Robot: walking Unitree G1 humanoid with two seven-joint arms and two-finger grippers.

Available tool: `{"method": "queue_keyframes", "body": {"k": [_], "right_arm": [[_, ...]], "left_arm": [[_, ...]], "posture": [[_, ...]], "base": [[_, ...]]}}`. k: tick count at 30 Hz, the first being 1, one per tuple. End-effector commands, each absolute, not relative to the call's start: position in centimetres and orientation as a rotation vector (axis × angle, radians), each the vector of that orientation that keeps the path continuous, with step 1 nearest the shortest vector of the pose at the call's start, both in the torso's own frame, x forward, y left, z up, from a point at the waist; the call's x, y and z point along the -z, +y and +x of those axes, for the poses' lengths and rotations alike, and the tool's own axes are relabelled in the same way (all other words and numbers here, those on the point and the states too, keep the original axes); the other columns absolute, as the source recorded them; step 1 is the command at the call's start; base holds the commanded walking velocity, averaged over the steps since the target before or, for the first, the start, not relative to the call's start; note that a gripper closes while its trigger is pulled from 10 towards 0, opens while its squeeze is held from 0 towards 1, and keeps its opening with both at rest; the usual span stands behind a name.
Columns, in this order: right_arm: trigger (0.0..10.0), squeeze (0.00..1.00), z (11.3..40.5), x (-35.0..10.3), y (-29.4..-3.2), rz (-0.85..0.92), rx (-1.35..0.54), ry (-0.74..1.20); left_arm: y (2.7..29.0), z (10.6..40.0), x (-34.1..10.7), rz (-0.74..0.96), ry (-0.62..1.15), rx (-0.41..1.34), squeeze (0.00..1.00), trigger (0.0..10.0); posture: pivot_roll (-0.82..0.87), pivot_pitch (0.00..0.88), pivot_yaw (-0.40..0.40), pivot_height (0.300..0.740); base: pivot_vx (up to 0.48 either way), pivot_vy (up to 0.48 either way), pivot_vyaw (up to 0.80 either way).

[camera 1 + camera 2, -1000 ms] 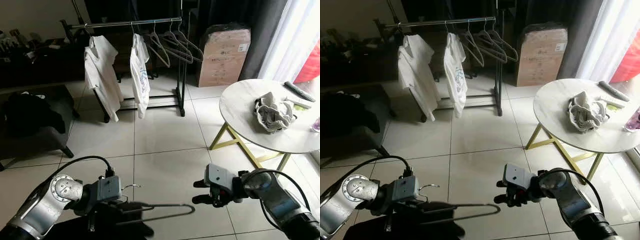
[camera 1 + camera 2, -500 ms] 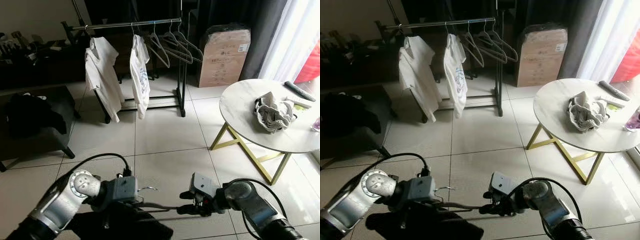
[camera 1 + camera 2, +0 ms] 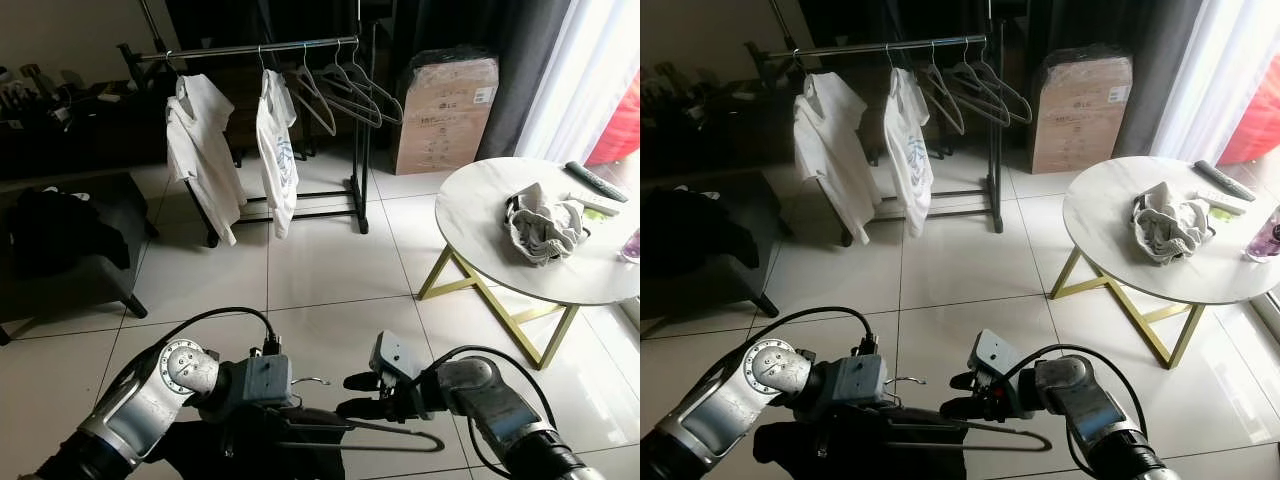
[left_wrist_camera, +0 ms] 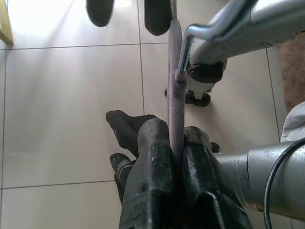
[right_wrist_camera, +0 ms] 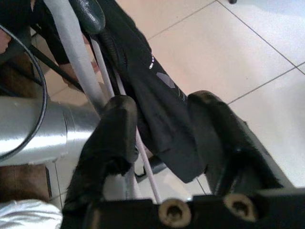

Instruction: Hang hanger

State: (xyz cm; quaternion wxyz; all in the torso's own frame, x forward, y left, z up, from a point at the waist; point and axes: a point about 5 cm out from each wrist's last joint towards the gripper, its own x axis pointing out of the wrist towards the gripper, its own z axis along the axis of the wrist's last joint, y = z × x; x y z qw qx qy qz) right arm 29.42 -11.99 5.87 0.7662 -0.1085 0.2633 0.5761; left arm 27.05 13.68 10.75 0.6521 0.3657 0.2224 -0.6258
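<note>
Our left gripper (image 4: 174, 157) was clamped tight on the grey hanger (image 3: 345, 428) bar, fingers pinched with no gap. A black garment (image 5: 157, 95) hung on that hanger, low in front of us over the tiled floor (image 3: 330, 270). Our right gripper (image 3: 352, 395) sat by the hanger's right side, fingers (image 5: 112, 138) spread wide, straddling garment and wire, not closed on either. The clothes rack (image 3: 250, 47) with two white shirts (image 3: 200, 140) stood well apart ahead.
</note>
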Motion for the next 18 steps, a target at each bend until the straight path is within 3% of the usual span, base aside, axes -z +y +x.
{"method": "queue_keyframes", "body": {"k": [1, 5, 6, 7, 8, 9, 18], "right_arm": [[10.0, 1.0, 28.8, -5.0, -12.0, -0.279, -1.279, 0.618], [10.0, 1.0, 29.2, -4.2, -13.0, -0.38, -1.196, 0.653], [10.0, 0.88, 29.5, -4.3, -13.1, -0.37, -1.17, 0.641], [10.0, 0.14, 30.1, -4.9, -13.2, -0.318, -1.12, 0.602], [10.0, 0.14, 30.3, -5.1, -13.2, -0.302, -1.106, 0.586], [10.0, 0.0, 30.5, -5.3, -13.3, -0.291, -1.097, 0.576], [10.0, 0.0, 31.5, -6.1, -14.2, -0.276, -1.022, 0.537]], "left_arm": [[13.9, 27.3, -11.0, 0.871, 0.506, 1.402, 0.0, 10.0], [13.9, 27.2, -11.0, 0.873, 0.509, 1.405, 0.0, 10.0], [13.9, 27.2, -10.9, 0.874, 0.51, 1.406, 0.0, 10.0], [13.9, 27.2, -10.9, 0.878, 0.516, 1.411, 0.0, 10.0], [13.9, 27.1, -10.8, 0.88, 0.518, 1.412, 0.0, 10.0], [13.9, 27.1, -10.8, 0.88, 0.519, 1.412, 0.0, 10.0], [14.2, 26.9, -10.4, 0.912, 0.555, 1.418, 0.0, 10.0]], "posture": [[0.03, 0.116, 0.069, 0.74], [0.03, 0.112, 0.068, 0.74], [0.03, 0.112, 0.068, 0.74], [0.03, 0.111, 0.068, 0.74], [0.03, 0.111, 0.068, 0.74], [0.03, 0.111, 0.068, 0.74], [0.03, 0.105, 0.064, 0.74]], "base": [[0.0, 0.0, 0.0], [0.0, 0.0, 0.0], [0.0, 0.0, 0.0], [0.0, 0.0, 0.0], [0.0, 0.0, 0.0], [0.0, 0.0, 0.0], [0.0, 0.0, 0.0]]}}
